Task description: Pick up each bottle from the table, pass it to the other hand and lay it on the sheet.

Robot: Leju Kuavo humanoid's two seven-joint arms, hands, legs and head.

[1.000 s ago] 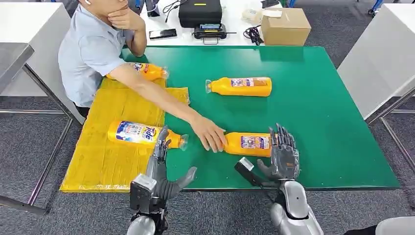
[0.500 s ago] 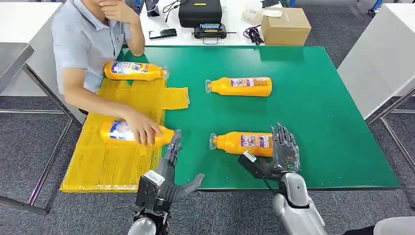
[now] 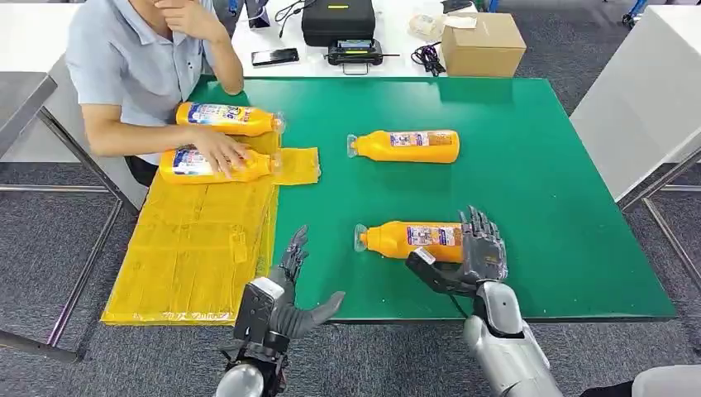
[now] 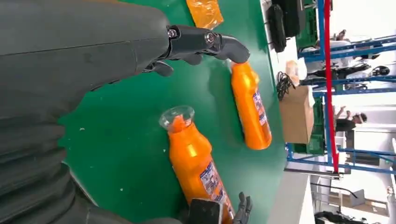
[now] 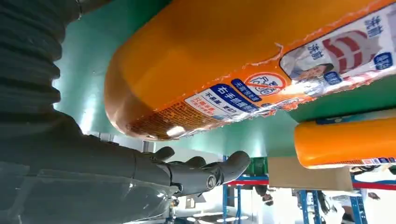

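The right hand (image 3: pixel 481 252) was at the base of the near bottle (image 3: pixel 409 241), its fingers spread and standing up behind the base, the thumb reaching under the body. It touched or almost touched the bottle, but the grip was not closed; I judged the pick was only beginning. In the right wrist view the bottle's base (image 5: pixel 196 84) lay very close in front of the hand, with the fingers (image 5: pixel 205 170) apart from it.

The left hand (image 3: pixel 285 289) was spread too and held nothing. It hovered at the bench (image 3: pixel 546 207) edge nearest the robot, between the near bottle and the sheet (image 3: pixel 198 248).

The near bottle lay on its side on the green bench, cap pointing toward the sheet. The far bottle (image 3: pixel 405 145) lay the same way, deeper on the bench, well apart from the near one.

On the sheet two bottles already lay, both at its far end: one (image 3: pixel 227 118) at the far edge, the other (image 3: pixel 216 164) just beside it, under a person's hand (image 3: pixel 216 150). So about half of the task seemed done, and two bottles were left to pick, pass and lay.

Beyond the bench stood a box (image 3: pixel 482 43), a black case (image 3: pixel 337 20) and a phone (image 3: pixel 274 56). The person's arm over the sheet could be in the way of the next laying.
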